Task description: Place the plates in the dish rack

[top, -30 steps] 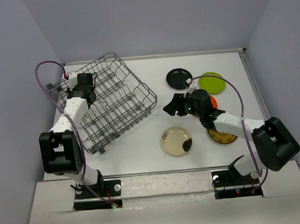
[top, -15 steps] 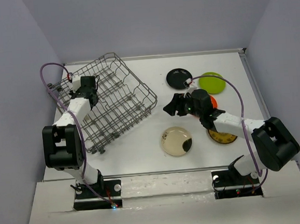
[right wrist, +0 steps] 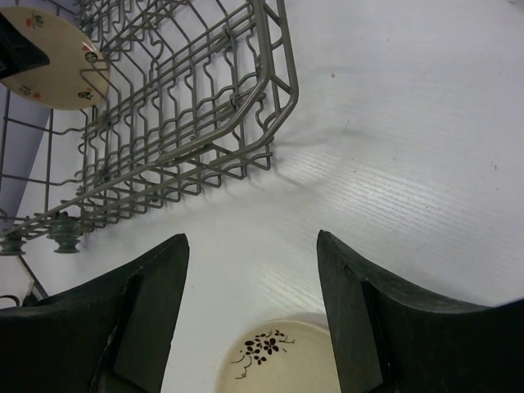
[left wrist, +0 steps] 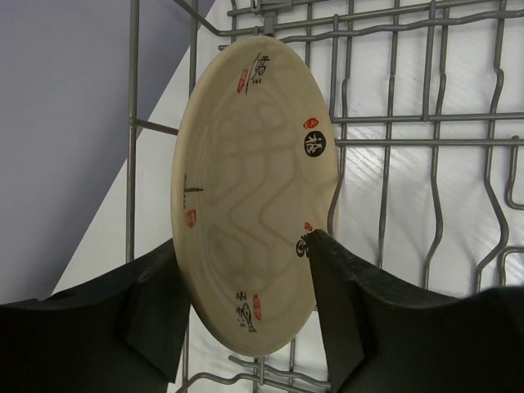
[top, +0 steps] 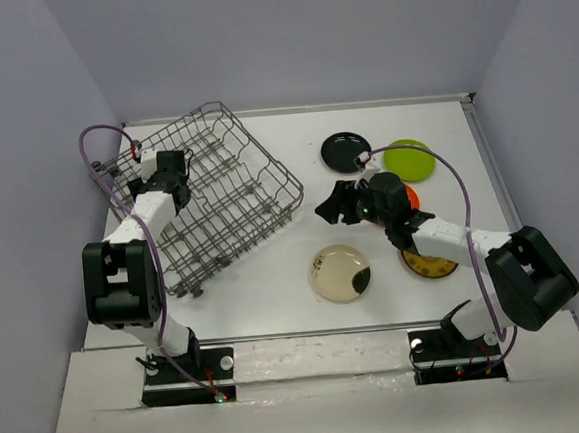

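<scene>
Lowered slightly, left gripper [left wrist: 246, 243] straddles a cream plate [left wrist: 254, 164] standing in the rack [left wrist: 409, 142] at its 10 o'clock, jaws parted, apparently releasing. Right gripper [right wrist: 250, 241] hangs wide open, empty. Next, it should descend on the second plate [top: 336, 268] at its 6 o'clock.

In view are 6 plates [top: 340, 273] and 1 grey wire dish rack [top: 218, 197].

— Where's open room?
— Bare table [top: 274, 278] between rack [top: 219, 212] and flat plate [top: 340, 273].
— Inside the rack?
— Tight: tines [right wrist: 205, 90] everywhere, upright plate [left wrist: 254, 188] by its side wires.
</scene>
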Tool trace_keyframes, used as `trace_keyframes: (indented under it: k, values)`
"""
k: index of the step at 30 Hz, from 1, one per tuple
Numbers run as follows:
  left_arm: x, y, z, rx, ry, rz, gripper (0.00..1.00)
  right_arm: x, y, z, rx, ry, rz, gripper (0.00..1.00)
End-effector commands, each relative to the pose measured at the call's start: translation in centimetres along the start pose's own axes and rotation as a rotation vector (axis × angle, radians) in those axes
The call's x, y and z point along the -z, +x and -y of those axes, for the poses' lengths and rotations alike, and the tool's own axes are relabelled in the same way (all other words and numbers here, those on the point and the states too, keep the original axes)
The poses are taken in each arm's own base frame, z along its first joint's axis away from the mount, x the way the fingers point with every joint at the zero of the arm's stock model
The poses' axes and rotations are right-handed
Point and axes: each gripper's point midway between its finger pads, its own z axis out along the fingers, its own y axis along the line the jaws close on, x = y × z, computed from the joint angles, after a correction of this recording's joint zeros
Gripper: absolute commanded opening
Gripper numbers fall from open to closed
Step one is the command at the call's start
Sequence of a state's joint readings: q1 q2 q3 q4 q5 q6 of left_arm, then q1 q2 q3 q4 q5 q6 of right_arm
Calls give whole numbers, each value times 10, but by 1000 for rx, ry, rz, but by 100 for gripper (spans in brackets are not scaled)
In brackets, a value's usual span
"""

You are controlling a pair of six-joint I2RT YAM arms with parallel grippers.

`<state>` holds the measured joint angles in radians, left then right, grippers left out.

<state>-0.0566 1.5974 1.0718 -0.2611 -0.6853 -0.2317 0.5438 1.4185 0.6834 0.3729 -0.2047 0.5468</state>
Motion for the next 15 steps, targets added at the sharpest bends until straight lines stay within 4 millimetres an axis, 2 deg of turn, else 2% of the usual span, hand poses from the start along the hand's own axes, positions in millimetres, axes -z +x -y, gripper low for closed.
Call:
trace_keyframes:
  k: [1,8,11,15]
  values:
    - [13,-20,-14,67,-8,67,69,-1,-18,-6,37,-13,67,69]
    - [22,-24,-14,80,41,84,72,-1,-19,-5,44,-3,69,69]
    - [29,-30,-13,98,77,97,78,-1,-18,-4,47,3,66,69]
    - [47,-49,-14,146,138,142,90,0,-21,0,52,33,69,69]
